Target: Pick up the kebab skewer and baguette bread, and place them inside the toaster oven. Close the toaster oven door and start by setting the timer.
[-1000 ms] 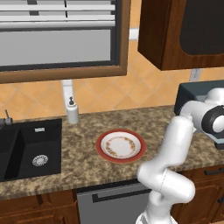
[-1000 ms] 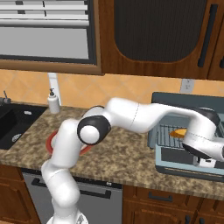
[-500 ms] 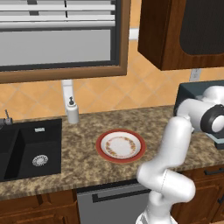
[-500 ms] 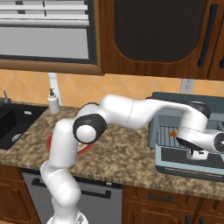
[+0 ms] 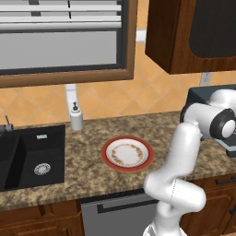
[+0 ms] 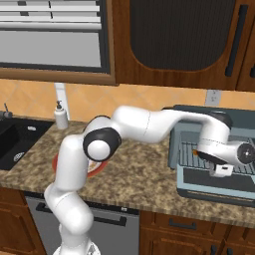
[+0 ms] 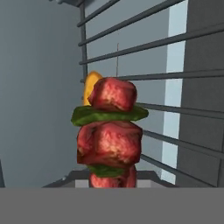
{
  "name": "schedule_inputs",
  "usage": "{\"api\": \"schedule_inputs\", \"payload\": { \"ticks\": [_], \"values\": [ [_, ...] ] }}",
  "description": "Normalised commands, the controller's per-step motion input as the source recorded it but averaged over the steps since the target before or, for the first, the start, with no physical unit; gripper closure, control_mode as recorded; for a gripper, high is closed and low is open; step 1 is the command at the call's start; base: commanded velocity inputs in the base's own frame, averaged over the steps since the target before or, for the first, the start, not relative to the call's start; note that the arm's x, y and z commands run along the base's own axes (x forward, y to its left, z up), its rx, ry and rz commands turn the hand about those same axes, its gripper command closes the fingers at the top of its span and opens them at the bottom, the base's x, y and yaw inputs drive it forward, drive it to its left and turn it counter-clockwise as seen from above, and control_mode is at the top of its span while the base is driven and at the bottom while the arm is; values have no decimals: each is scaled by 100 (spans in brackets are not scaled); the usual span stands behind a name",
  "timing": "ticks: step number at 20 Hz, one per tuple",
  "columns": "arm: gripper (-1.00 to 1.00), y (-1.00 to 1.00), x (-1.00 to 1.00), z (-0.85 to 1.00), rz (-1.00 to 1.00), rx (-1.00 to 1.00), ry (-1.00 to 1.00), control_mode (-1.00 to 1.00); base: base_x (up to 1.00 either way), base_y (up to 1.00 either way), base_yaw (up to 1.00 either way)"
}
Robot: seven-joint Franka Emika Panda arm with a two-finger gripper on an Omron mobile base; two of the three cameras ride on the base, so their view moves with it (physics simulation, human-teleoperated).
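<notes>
One arm stretched right into toaster oven point(image 6: 219, 149), fingers point(image 6: 219, 168) clamped on kebab skewer point(image 7: 110, 140), over rack point(image 7: 175, 105).

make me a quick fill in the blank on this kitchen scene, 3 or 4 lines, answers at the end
1. The toaster oven door is ____.
2. The plate on the counter now holds ____.
3. In the hand view, the kebab skewer shows red meat chunks with ____ pieces between them.
4. The soap dispenser stands between the plate and the ____.

Missing words: open; nothing; green; sink
</notes>
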Motion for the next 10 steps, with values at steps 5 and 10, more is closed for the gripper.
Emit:
{"api": "schedule_inputs", "payload": {
  "ticks": [5, 10],
  "values": [
    [-100, 0, 7, -4, 0, 0, 1, -100, 0, 0, 0],
    [-100, 0, 0, 0, 0, 0, 0, -100, 0, 0, 0]
  ]
}}
